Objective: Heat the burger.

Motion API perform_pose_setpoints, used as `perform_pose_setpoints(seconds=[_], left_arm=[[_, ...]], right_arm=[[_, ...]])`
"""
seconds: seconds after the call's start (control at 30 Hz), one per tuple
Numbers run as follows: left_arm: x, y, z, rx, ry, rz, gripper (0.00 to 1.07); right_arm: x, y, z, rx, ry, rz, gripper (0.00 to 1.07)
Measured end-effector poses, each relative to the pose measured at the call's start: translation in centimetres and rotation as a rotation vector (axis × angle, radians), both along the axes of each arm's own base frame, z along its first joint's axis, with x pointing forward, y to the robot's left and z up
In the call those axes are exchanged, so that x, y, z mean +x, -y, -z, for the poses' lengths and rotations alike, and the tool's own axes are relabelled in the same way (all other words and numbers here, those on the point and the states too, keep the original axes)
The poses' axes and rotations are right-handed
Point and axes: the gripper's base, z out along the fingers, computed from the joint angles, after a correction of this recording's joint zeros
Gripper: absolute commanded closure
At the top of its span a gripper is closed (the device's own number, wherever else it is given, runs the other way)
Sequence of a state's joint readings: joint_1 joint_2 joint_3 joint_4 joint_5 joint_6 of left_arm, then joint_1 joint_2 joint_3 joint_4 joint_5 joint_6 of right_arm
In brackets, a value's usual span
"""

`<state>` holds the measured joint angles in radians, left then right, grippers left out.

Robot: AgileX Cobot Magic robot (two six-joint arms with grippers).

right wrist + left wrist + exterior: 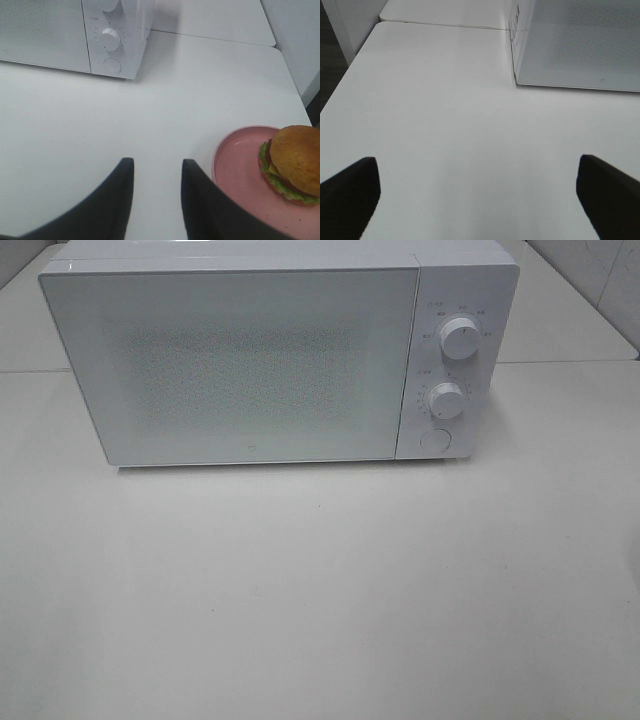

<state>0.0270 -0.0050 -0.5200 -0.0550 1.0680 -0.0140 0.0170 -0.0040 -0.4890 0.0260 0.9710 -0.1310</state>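
The burger (pixel 295 162), a brown bun with lettuce, lies on a pink plate (pixel 237 172) and shows only in the right wrist view, beside my right gripper (pixel 157 165). That gripper hangs over the bare table, its jaws a narrow gap apart and empty. My left gripper (pixel 476 165) is wide open and empty over the table, near the microwave's left front corner. The white microwave (pixel 240 360) stands at the back of the table with its door closed. It also shows in the left wrist view (pixel 580 45) and the right wrist view (pixel 40 30). Neither gripper shows in the exterior high view.
The microwave's panel has two white knobs (pixel 459 337) (pixel 446 400) and a round button (pixel 434 439) below them. The white table (pixel 320 590) stretches in front of the microwave. The plate lies close to the table's right edge (pixel 295 95).
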Motion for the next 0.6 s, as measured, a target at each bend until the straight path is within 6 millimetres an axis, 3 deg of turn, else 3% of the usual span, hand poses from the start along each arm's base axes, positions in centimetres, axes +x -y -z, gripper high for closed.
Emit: perform_pose_setpoints(seconds=[0.6], left_arm=[[0.00,-0.03,0.00,0.003,0.000,-0.002,0.06]], right_arm=[[0.00,0.00,0.00,0.000,0.000,0.000,0.72]])
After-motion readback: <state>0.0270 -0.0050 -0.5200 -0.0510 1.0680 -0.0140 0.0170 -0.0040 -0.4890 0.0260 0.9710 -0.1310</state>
